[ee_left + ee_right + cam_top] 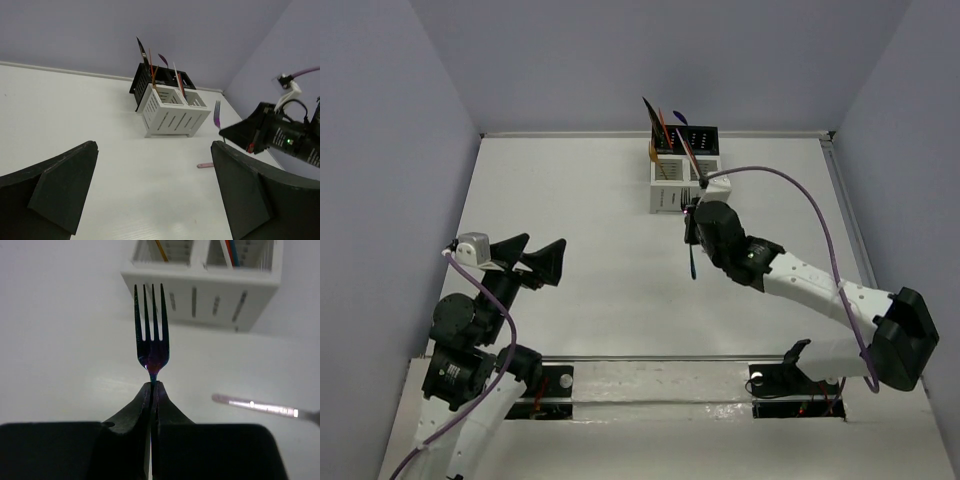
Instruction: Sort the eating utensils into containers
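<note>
Several utensils (142, 51) already stand in the black-and-white four-bin plastic block (172, 121), our right gripper (151, 387) pinches an iridescent purple metal fork (152, 356) near it, and one pink utensil (205, 164) lies unsorted.

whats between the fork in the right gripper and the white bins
Only bare table, seen in the right wrist view. The fork points its tines at the white bins; a pink utensil lies off to the side.
</note>
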{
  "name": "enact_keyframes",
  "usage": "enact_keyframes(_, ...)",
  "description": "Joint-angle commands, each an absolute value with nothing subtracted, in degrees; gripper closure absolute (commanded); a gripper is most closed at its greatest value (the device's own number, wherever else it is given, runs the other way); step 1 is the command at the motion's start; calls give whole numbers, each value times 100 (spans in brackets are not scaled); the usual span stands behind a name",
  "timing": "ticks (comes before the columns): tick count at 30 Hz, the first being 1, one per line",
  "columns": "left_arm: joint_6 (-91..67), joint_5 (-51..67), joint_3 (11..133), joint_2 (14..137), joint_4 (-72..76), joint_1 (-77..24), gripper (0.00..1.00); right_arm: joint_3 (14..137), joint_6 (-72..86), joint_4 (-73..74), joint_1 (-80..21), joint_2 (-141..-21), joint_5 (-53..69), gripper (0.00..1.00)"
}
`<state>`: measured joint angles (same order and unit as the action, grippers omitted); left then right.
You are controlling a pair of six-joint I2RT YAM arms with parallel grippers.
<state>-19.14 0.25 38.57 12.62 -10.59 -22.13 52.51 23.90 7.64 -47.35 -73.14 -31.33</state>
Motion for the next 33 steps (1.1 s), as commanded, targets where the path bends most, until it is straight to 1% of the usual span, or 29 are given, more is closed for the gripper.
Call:
enact_keyframes(1,-1890,105,3814,1397,-870,-2241,1,6203,321,-1534,-4790,-8029,-3410,100)
enact_keyframes(4,-1890,105,3814,1468,-862,-2241,1,6968,-367,-2116,-4729,-8620,-3279,100)
enact_keyframes(6,-1881,105,3814,1581,-853,-2241,1,7459,-938,-2443,-4659,-9296,-3278,100)
enact_keyframes(7,-1881,114,3814,1599,-861,-2241,1,8027,-1271,-2539,-4545,-9760,-3304,100)
enact_keyframes(9,-1872,106,3814,1617,-879,-2188,1,8836,-1458,-2575,-4387,-10193,-3261,100)
enact_keyframes(14,-1881,88,3823,1617,-905,-2188,1,10130,-1406,-2426,-3825,-11317,-2910,100)
enact_keyframes(16,-1881,79,3832,1600,-914,-2188,1,10562,-1415,-2408,-3771,-11548,-2830,100)
enact_keyframes(21,-1881,53,3832,1538,-923,-2188,1,11064,-1503,-2496,-3534,-12101,-2743,100)
enact_keyframes(24,-1881,53,3832,1538,-914,-2188,1,11136,-1485,-2540,-3481,-12243,-2707,100)
enact_keyframes(33,-1881,53,3832,1617,-896,-2188,1,10328,-1020,-3067,-3428,-12322,-2435,100)
